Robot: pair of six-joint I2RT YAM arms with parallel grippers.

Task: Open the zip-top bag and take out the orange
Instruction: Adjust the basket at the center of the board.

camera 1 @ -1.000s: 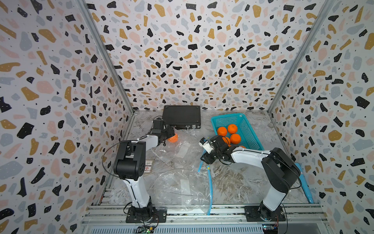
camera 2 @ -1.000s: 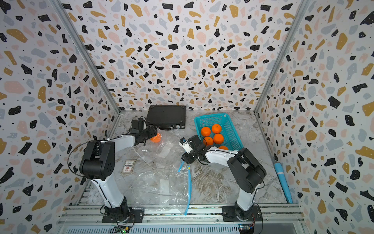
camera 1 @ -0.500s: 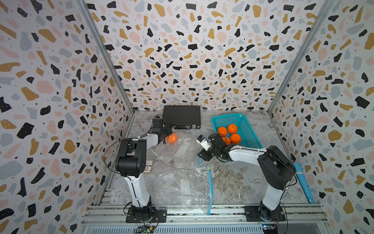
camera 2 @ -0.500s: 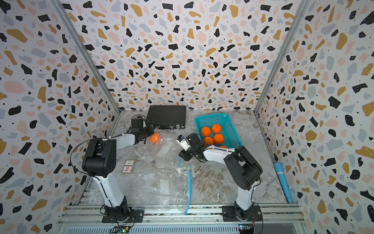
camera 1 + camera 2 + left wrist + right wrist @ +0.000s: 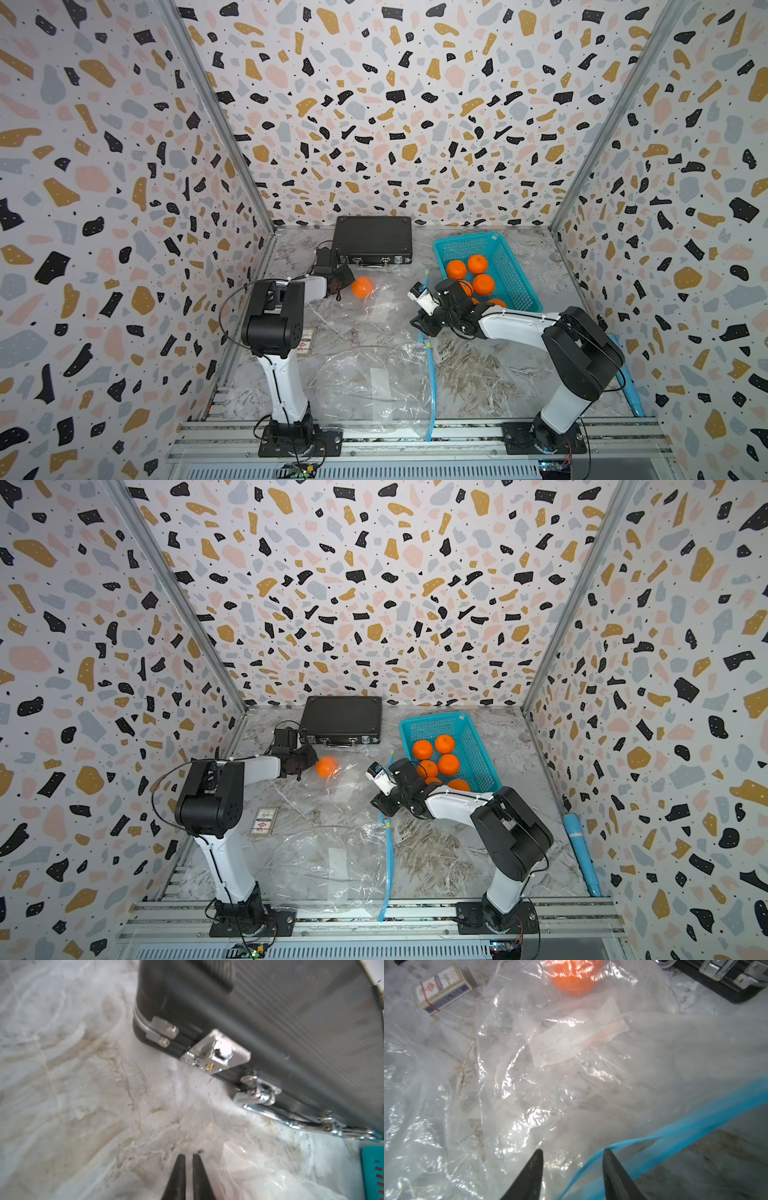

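Surface: marble table, terrazzo walls.
Right gripper: jaws apart astride blue zip strip, right-front of black case.
Zip-top bag: flat before case.
Orange: under bag film, near case front.
Left gripper: closed, at case's left-front corner.

Light: bright, even, diffuse in both top views — it falls from above, no hard shadows
Shadows: faint soft patches on the tabletop in front of the black case
Glare: white glints on the crinkled zip-top bag before the case in the right wrist view; sheen veils the orange
Blur: left wrist view soft throughout — the case's latch is blown out, its far end smeared
Focus: top views sharp around the case
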